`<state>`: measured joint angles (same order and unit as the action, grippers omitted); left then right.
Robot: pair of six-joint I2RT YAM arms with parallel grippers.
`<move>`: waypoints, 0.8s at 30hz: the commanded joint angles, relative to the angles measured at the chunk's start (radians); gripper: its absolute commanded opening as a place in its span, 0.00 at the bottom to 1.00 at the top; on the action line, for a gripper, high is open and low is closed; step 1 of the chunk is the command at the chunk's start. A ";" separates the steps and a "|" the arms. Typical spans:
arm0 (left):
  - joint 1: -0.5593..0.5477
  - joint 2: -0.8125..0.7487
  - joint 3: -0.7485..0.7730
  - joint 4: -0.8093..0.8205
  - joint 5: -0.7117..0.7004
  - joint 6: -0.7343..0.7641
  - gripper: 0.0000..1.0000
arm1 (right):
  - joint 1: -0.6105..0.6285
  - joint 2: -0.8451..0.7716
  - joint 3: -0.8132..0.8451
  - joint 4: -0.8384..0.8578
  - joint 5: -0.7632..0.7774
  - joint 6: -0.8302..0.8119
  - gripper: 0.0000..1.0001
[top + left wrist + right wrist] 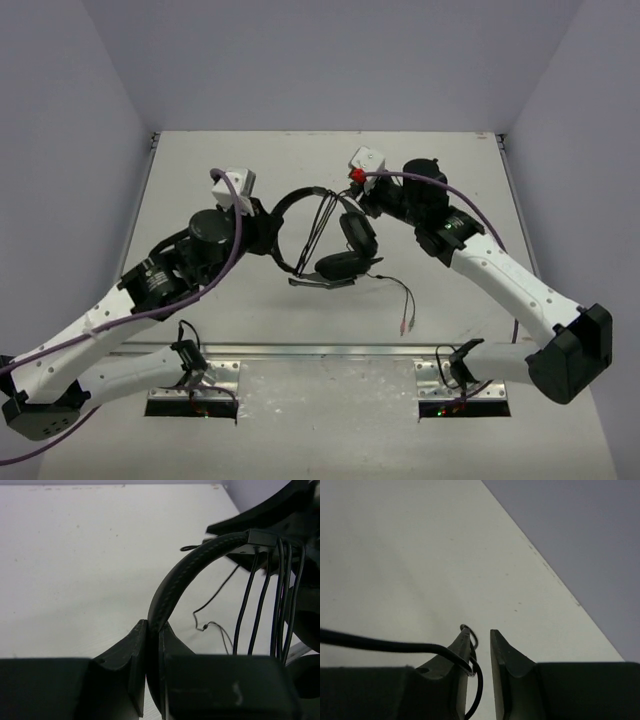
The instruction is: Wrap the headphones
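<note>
Two arms splitting the job: left gripper (152,630) clamps the headband (190,565) so the headphones (335,245) stay up above the table (450,180), right gripper (481,637) has jaws slightly apart w/ the cable (380,644) hooked over one finger, prob to lay another loop.

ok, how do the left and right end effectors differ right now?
The left end effector is shut on the headband; the right end effector shows a narrow gap, apparently pinching nothing. The left clamps it from both sides; the right only has the cable hooked over one finger. Both are black, two-fingered, above the table.
</note>
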<state>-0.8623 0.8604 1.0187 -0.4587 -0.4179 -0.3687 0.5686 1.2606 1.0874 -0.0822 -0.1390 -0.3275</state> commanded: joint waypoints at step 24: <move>0.323 0.524 1.150 -0.528 -0.364 -0.340 0.00 | 0.322 0.146 -0.665 0.854 -0.083 0.604 0.01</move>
<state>-0.7483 1.2636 2.0739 -0.9787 -0.8654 -0.6388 0.7898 1.5013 0.5014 0.7330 -0.4473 0.3119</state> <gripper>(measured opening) 0.081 0.013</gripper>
